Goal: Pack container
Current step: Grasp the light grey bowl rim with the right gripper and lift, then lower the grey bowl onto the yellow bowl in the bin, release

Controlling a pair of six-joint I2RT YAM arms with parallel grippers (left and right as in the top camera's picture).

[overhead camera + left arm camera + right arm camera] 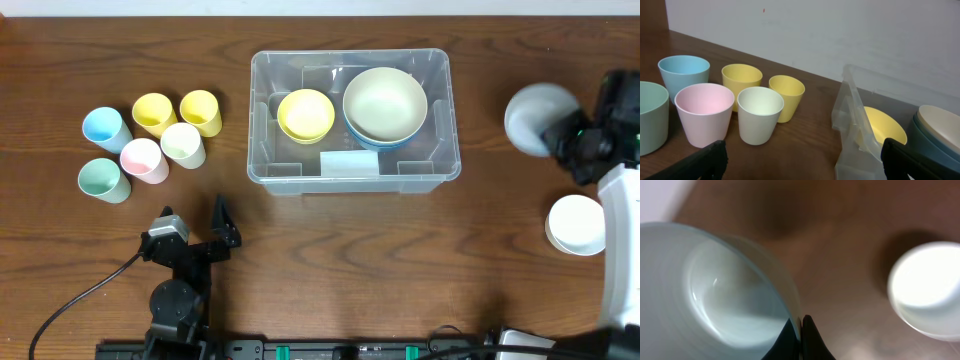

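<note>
Right fingers [804,336] clamp grey bowl [715,290]; container [441,78] holds bowls [385,103].

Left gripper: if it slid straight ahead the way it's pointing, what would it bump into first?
Most likely the cream cup, the nearest thing and only just left of its line. The left gripper is open; the container corner sits off to the right. Depth is hard to judge.

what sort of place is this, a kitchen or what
Probably a robot test bench, not a kitchen: wooden table, plain white wall, and a cabled left arm beside grouped cups and a clear container.
</note>
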